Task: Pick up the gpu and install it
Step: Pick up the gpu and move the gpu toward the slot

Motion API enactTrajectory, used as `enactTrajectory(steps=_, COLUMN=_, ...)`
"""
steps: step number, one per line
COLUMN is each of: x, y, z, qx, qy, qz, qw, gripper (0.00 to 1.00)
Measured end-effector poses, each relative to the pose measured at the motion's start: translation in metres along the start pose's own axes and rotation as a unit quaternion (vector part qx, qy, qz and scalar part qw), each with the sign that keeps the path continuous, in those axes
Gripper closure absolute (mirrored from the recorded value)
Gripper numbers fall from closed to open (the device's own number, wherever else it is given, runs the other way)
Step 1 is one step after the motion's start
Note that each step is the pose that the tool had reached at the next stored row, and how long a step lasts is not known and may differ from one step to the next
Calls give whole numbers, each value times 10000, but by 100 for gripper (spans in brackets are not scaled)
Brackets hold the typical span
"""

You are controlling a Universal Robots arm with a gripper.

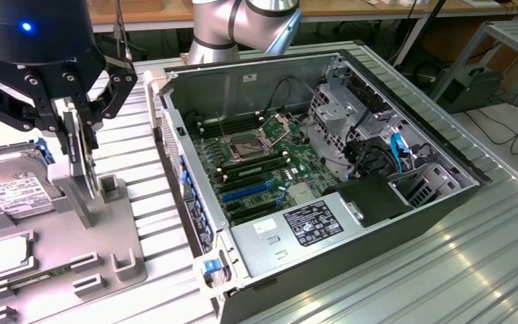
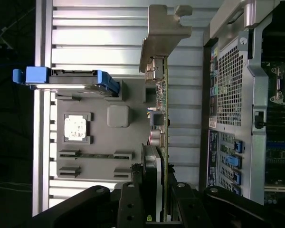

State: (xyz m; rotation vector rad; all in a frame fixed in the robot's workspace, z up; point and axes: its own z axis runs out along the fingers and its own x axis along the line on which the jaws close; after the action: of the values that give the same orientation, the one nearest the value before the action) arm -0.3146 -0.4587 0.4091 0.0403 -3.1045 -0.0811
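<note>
The gripper [image 1: 76,125] is closed on the gpu [image 1: 81,158], with one finger on each flat side of the card. The gpu stands on its thin edge, outside the computer case [image 1: 394,118], on the exterior view's left of it. It hangs over the grey tray [image 1: 106,236] beside the case, near the hard drive [image 1: 11,185]. In the wrist view, the silver bracket [image 2: 164,38] is at the end of the card far from the gripper [image 2: 156,190]. I think this is the pick-up step. I cannot tell if the bottom edge is out of the tray's holder yet. The blue slots [image 1: 250,192] inside the case are empty. To fit in, the card must be straight over a slot, and not bump the case wall.
</note>
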Motion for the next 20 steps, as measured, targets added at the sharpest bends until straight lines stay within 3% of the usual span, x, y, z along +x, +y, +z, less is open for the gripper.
enactTrajectory(steps=20, x=8, y=12, z=-226, qx=-2, qy=0, qz=0, qw=10000, gripper=72)
